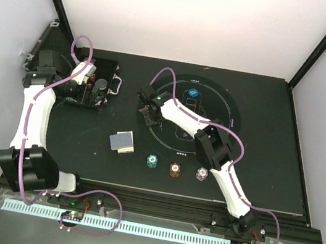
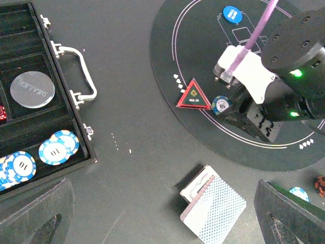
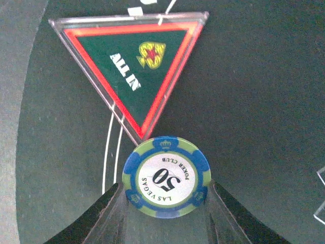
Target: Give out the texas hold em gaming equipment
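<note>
Robot lab booth: white walls, black-framed table.

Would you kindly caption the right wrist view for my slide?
Right gripper closed on a blue-and-green 50 poker chip beside the triangular ALL IN marker on the black mat.

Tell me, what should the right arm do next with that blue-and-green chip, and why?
Probably ease the right tool open and lift away. Its fingers hold the 50 chip at both edges, and the chip seems to lie flat on the round mat beside the ALL IN marker, so it looks delivered. Whether it truly touches the mat is unclear.
</note>
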Controlling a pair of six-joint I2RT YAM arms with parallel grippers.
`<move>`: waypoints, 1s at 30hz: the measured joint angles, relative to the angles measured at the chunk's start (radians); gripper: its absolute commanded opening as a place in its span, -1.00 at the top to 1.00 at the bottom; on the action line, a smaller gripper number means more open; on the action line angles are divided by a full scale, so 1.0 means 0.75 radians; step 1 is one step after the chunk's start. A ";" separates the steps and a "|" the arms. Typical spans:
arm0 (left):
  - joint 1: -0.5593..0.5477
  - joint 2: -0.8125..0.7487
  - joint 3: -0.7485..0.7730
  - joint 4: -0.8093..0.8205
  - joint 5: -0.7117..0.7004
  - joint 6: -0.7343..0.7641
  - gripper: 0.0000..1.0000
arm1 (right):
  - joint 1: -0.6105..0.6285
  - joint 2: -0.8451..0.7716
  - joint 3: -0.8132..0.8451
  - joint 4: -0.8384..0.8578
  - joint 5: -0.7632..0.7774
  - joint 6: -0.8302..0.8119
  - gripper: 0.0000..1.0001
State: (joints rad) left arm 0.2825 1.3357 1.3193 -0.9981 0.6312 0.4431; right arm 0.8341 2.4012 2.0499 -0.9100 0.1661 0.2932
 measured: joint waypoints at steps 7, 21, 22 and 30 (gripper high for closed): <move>0.006 0.003 0.002 -0.001 0.002 0.003 -0.98 | -0.001 0.124 0.196 -0.051 -0.001 -0.007 0.96; 0.007 0.003 0.002 -0.001 0.003 0.013 -0.98 | -0.023 0.028 0.053 -0.047 -0.016 -0.009 0.93; 0.007 0.003 0.002 -0.001 0.003 0.013 -0.98 | -0.027 0.009 0.039 -0.048 -0.017 -0.011 0.93; 0.007 0.003 0.002 -0.001 0.003 0.013 -0.98 | -0.041 -0.085 0.022 -0.033 -0.038 -0.026 0.93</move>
State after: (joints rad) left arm 0.2878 1.3376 1.3205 -0.9989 0.6334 0.4526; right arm 0.8036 2.3375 2.0663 -0.9344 0.1379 0.2733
